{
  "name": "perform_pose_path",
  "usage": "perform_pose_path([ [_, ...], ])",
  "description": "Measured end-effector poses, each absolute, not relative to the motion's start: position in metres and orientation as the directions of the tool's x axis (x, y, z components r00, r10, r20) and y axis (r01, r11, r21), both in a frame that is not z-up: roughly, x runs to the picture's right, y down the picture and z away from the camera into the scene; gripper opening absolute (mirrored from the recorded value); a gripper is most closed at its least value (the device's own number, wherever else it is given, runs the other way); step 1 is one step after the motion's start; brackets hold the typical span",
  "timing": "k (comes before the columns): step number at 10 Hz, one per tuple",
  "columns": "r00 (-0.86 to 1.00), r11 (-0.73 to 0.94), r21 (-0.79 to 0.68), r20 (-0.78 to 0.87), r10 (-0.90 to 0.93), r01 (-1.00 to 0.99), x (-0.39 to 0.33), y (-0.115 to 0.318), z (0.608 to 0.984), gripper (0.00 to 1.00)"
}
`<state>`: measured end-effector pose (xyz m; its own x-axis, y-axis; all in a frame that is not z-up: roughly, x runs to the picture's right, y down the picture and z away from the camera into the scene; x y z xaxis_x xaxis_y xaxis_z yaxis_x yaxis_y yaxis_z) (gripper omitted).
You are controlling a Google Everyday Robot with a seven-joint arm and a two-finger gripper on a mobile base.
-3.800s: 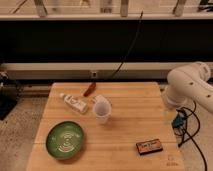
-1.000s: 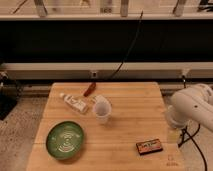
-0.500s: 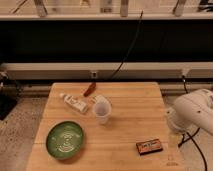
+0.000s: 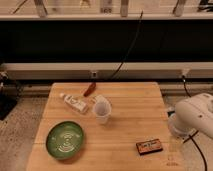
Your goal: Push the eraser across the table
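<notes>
Your gripper [image 4: 172, 152] hangs well above table height at the table's [image 4: 135, 102] right front edge, below the white arm, with its jaws spread wide and nothing between them. From the one camera view, the eraser [image 4: 149, 146] lies flat near the front right corner, just left of the gripper and apart from it. You look to be in the approach step: lined up beside the eraser, with no contact made yet. Next, bring the fingers down to eraser height and against its right end, then sweep left along the front of the table. Keep the path straight and low, because the plate [image 4: 65, 139] sits further left on that line and the cup [image 4: 101, 110] stands a little behind it.
</notes>
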<state>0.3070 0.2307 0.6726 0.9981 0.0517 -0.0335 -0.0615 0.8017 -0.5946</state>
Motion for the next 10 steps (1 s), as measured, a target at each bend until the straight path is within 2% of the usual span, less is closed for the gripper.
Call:
perform_pose_path([
  [5,0.998,0.799,-0.599,-0.025,0.054,-0.058,0.306,0.243,0.676,0.80],
  [9,0.998,0.796,-0.601,-0.023,0.064,-0.065,0.306,0.251,0.678,0.56],
  [10,0.998,0.796,-0.602,-0.025,0.063,-0.065,0.307,0.252,0.679,0.54],
])
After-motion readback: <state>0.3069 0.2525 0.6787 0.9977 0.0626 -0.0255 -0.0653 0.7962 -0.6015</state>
